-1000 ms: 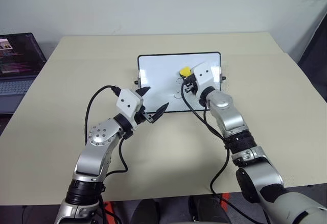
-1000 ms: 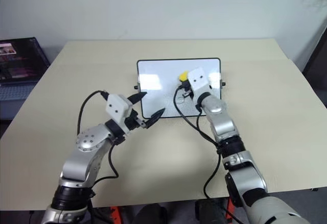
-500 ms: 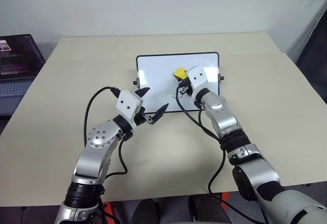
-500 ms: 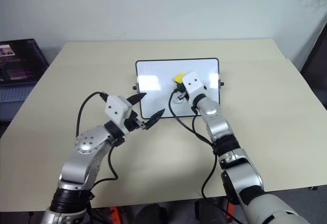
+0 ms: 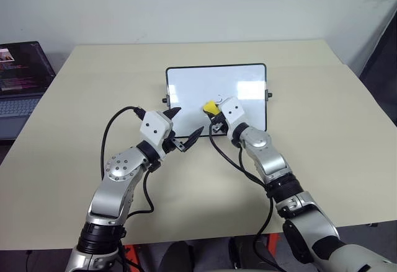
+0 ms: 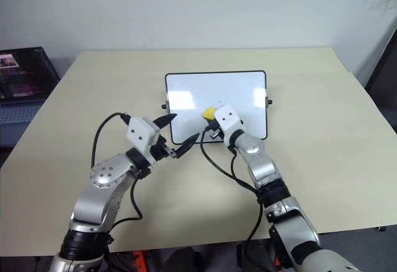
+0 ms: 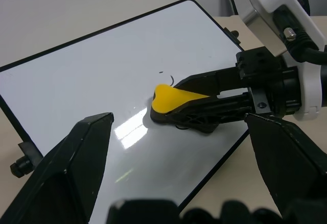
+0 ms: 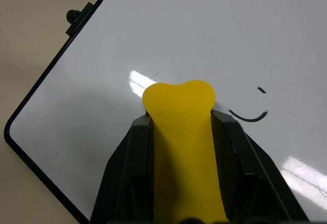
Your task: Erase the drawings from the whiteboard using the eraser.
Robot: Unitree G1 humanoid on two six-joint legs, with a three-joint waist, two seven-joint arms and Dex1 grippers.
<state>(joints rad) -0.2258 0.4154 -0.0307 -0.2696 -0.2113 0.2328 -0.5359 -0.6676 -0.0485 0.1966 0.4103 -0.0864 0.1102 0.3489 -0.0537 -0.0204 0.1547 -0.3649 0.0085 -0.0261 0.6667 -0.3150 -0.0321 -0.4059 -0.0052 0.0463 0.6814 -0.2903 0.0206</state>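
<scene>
The table point(image 5: 80, 160) carries the whiteboard point(image 5: 192, 86) at its centre, with a laptop point(image 5: 22, 77) off the table's left edge. The left gripper point(image 5: 185, 126) hovers at the whiteboard's near left corner, its fingers spread apart and holding nothing. The right gripper point(image 5: 213, 116) is clamped on the eraser point(image 5: 210, 106), which sits over the whiteboard's near-centre area. A drawing remnant point(image 8: 249, 116), a short curved black stroke, lies on the whiteboard just beside the eraser.

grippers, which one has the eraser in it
The right gripper, shut on the yellow eraser over the whiteboard. The left gripper hangs open and empty.
</scene>
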